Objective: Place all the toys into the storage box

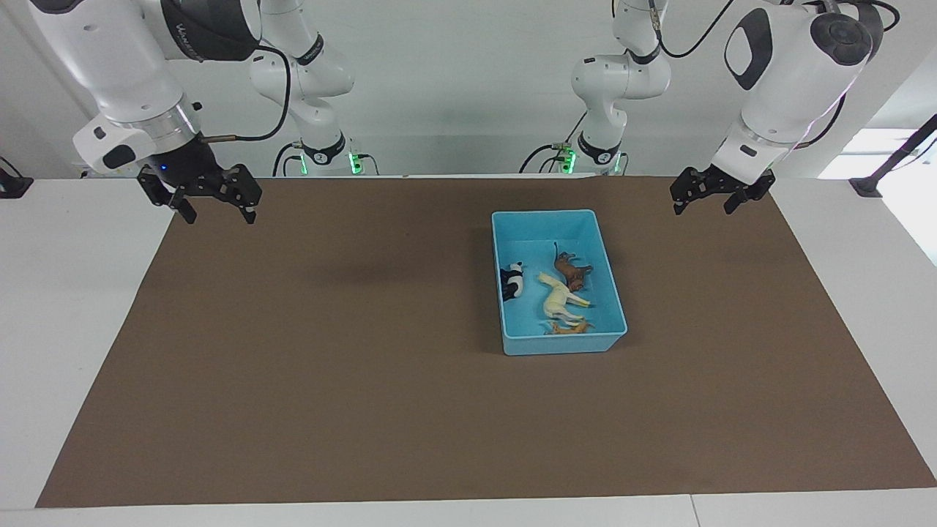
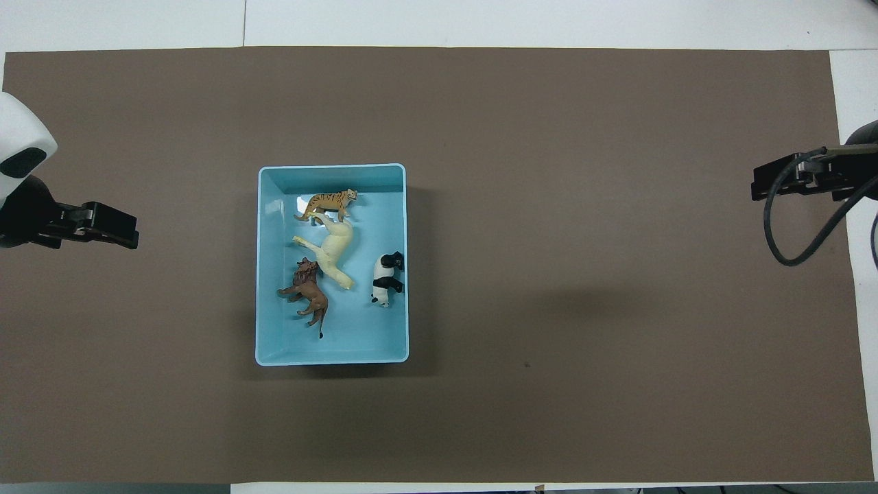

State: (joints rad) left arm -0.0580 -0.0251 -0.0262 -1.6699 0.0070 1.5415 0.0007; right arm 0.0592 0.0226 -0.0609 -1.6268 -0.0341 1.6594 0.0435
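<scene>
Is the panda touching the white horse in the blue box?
Apart. The overhead view shows bare blue floor between the panda and the horse inside the box.

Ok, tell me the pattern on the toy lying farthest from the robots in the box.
Orange with dark stripes: the tiger, clearest in the overhead view.

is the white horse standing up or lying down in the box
Lying down: the horse rests on its side on the floor of the storage box, legs stretched sideways.
</scene>
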